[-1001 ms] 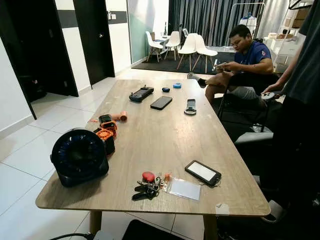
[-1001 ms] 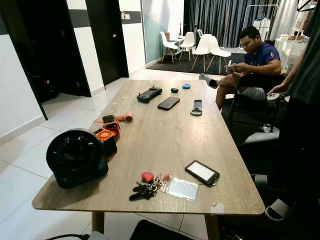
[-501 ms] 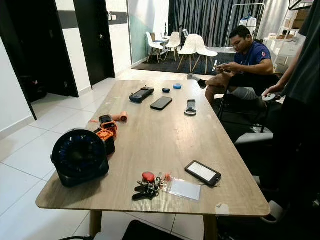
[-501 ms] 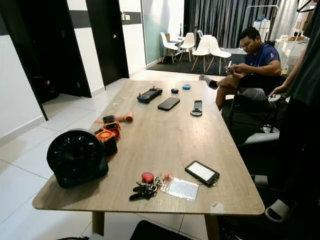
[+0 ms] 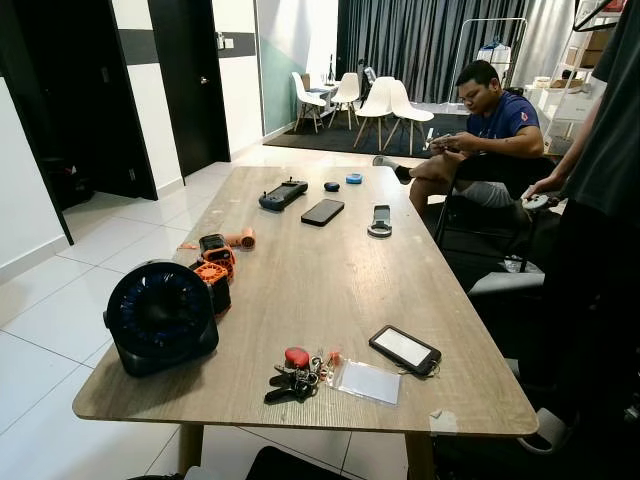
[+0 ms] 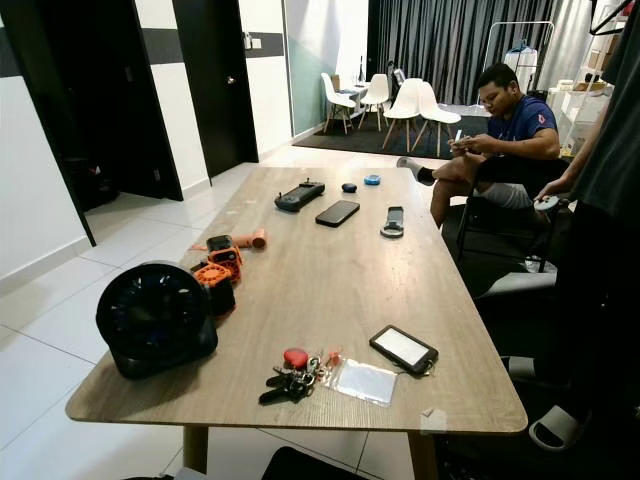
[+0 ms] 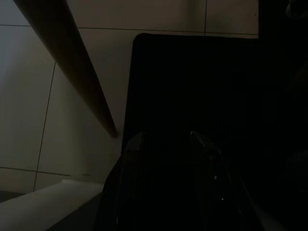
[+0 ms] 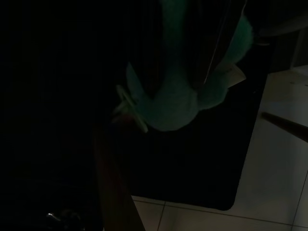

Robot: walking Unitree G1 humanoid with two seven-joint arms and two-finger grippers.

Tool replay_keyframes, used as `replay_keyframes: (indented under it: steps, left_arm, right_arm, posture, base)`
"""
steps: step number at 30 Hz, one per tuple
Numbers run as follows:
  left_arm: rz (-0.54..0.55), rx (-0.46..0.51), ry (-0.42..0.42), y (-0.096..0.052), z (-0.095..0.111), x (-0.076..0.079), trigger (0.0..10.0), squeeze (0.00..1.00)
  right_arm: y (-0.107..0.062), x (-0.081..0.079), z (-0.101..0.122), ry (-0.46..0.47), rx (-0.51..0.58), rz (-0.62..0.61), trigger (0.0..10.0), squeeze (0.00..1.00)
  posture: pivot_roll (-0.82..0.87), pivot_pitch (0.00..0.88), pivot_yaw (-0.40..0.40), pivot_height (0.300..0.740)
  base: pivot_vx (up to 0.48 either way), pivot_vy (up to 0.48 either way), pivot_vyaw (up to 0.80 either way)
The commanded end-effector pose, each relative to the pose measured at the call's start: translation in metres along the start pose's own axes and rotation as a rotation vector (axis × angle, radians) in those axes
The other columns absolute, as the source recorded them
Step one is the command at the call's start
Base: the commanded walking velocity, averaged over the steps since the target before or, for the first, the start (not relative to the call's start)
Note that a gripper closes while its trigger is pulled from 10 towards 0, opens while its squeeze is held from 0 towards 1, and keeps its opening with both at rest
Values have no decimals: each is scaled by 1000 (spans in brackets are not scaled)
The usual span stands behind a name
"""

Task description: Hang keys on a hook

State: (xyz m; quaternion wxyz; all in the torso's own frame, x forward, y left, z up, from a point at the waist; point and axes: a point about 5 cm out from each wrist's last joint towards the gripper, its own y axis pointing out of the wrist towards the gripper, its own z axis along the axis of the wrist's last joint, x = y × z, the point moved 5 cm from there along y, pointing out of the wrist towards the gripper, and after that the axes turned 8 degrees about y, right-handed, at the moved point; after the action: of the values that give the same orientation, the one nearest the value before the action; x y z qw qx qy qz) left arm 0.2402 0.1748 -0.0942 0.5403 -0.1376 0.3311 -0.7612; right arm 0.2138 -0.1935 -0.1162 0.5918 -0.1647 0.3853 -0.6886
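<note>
— Where are the keys point(image 5: 297, 371)?

— On the worktop point(image 5: 330, 270), close to its near edge and a little left of the middle. The bunch has a red fob and dark keys, and lies just beside a clear card sleeve point(image 5: 368, 381), with a phone point(image 5: 404, 349) a bit further right and a round black fan point(image 5: 160, 315) off to the left.

— And the arms?

— Both hang low, under the worktop. The left pincer point(image 7: 166, 144) points down at a dark mat point(image 7: 192, 86) on the floor, next to a table leg point(image 7: 72, 67); its two fingers stand slightly apart with nothing between them. The right wrist view is too dark: I cannot tell whether that pincer is open or closed.

— Which way do the keys lie from them?

— Up and forward. The bunch stretches roughly left to right along the near edge. It looks about central, so neither arm is clearly nearer. I see no hook.
</note>
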Motion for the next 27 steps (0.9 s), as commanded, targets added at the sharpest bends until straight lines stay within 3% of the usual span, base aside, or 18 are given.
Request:
replay_keyframes:
  steps: [1,8,27]
  left_arm:
    - [-6,-9,-14,-1,-5,3,10000,0]
    - [-5,2,-19,0,-2,3,10000,0]
    - [-8,16,-11,1,2,0,10000,0]
  right_arm:
    - [0,-2,-4,-2,-11,4,10000,0]
    - [0,-2,-3,-1,-9,5,10000,0]
    - [0,-3,-5,18,-10,-2,10000,0]
  posture:
    - [44,8,16,740]
    - [46,8,17,740]
    - [51,12,26,740]
  base:
    - [0,0,0]
    - [-105,0,0]
    - [-318,0,0]
